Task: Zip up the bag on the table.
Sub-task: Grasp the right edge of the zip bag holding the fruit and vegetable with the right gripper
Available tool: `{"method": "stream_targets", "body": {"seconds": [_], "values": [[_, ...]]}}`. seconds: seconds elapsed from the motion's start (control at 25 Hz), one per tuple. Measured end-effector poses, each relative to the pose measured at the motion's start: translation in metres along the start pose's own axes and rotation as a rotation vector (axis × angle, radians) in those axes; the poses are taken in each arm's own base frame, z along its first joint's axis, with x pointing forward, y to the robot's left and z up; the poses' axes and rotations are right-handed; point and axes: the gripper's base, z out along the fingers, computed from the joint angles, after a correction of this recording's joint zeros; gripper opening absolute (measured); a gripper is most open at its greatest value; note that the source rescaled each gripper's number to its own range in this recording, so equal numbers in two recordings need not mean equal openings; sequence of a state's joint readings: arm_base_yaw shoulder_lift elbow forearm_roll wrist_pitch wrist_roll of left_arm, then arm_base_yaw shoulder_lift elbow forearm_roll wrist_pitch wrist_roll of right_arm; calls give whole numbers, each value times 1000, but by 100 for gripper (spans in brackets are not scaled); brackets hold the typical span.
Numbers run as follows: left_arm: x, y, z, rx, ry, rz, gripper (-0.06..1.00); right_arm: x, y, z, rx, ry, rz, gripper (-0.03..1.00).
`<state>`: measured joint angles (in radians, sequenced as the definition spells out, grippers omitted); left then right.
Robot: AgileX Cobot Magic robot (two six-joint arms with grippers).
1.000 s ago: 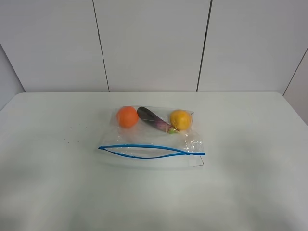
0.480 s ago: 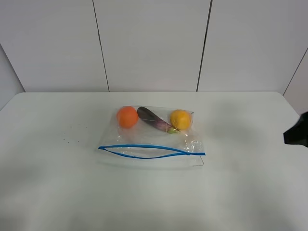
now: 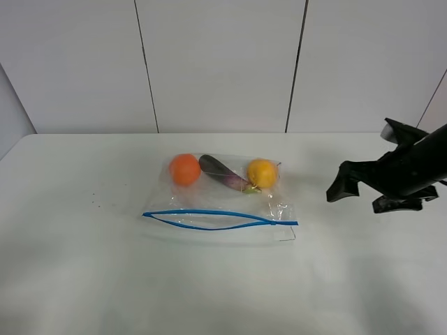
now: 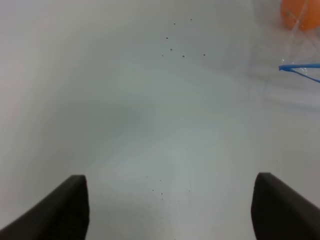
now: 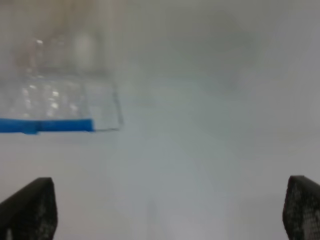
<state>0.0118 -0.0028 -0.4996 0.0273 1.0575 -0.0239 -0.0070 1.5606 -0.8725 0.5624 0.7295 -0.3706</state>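
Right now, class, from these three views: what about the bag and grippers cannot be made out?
Left gripper: absent from the exterior high view; left wrist view's edge cuts off all but its fingertips.
Bag: blurred in the right wrist view, mostly cut off by the edge.
Zip strip: any slider too small, exterior high view.

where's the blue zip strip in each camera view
exterior high: blue zip strip runs along the bag's near edge, centre of frame
left wrist: only one end shows, at the frame's edge, near the orange fruit
right wrist: its other end, beside the bag's clear corner
shared landmark: the bag's clear plastic
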Motion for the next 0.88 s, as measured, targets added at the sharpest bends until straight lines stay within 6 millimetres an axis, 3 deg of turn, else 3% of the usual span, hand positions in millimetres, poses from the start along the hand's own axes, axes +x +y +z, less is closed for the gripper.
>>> {"method": "stream_targets", "body": {"seconds": [0.32, 0.72, 0.88], "values": [[0, 0, 0, 0, 0, 0, 100, -9, 0, 65, -283, 39, -38, 99], [0, 0, 0, 0, 0, 0, 100, -40, 2, 104, -488, 130, -63, 96], [0, 0, 0, 0, 0, 0, 100, -40, -2, 120, -533, 184, -55, 95]]}}
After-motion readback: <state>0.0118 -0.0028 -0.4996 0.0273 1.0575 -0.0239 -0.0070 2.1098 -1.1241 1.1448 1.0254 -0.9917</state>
